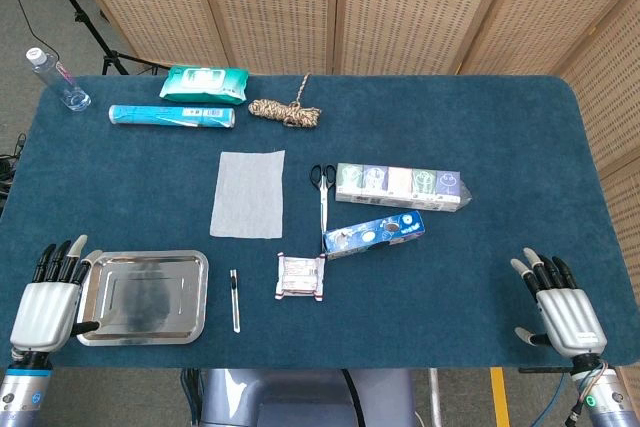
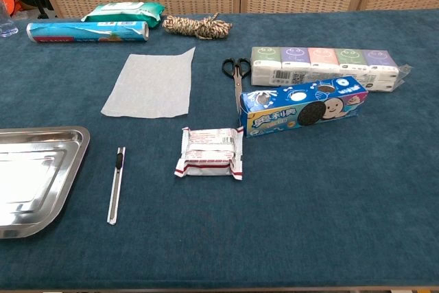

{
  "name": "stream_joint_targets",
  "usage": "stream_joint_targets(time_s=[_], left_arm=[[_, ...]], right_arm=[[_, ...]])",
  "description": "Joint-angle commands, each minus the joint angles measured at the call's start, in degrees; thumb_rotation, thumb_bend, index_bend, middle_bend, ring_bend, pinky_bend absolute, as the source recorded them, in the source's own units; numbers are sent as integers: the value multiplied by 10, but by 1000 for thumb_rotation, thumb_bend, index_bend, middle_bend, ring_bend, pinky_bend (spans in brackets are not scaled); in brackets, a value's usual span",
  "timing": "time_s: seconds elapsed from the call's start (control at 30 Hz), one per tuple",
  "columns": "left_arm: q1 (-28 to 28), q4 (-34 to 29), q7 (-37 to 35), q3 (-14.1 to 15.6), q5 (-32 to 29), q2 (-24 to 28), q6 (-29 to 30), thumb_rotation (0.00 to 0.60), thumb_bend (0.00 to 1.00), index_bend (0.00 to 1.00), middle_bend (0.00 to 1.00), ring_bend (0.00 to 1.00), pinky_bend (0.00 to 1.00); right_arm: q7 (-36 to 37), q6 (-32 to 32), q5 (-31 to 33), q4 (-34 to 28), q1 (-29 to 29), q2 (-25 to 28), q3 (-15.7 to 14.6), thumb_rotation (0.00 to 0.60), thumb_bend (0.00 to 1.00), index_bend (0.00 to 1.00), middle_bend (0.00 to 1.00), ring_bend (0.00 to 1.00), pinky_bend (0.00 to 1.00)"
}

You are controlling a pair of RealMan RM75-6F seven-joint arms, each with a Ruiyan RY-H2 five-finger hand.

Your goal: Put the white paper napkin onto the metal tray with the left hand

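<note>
**Tabletop layout with both hands at the near edge**

Nearest the camera, the left hand [image 1: 45, 305] hovers at the near left corner of the surface [image 1: 500, 127], fingers apart and extended, holding nothing; its thumb side lies just beside the metal tray [image 1: 100, 325]. The right hand [image 1: 560, 309] hovers at the near right corner, fingers likewise spread and empty. The chest view shows neither hand.

The metal tray is a shallow rectangular pan of polished steel with rounded corners and a raised rim. To its right lie a slim utility knife [image 2: 116, 184] and a small white-and-red crinkled wrapper packet [image 2: 208, 153].

The white paper napkin [image 1: 248, 193], a flat, thin, faintly textured rectangle, lies on the dark blue felt-like cloth, farther than the tray and close to its far right corner.

Right of the napkin are black-handled scissors [image 2: 236, 72], a blue cardboard cookie box [image 2: 305, 106], and a plastic-wrapped row of tissue packs [image 2: 322, 66]. Along the far edge lie a green wet-wipe pack [image 1: 204, 83], a blue foil-wrapped roll [image 1: 172, 116], a coil of braided rope [image 1: 287, 111] and a clear plastic bottle [image 1: 58, 77].
</note>
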Motion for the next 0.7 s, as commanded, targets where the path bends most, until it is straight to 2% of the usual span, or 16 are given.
stream_joint_targets(time_s=[0.03,0.57,0.7], left_arm=[[0,0,-1,0,1,0,1,359,113,176,0,0,21],[-5,17,-30,2,12,-6,-1,358,105,52,0,0,2],[-5,17,-32,3,14,-6,0,359,91,48,0,0,0]], right_arm=[[0,0,0,0,0,0,0,600,0,112,0,0,0],[4,10,-8,5,-1,-3,1,600,0,112,0,0,0],[7,13,-11,7,-2,-3,1,600,0,112,0,0,0]])
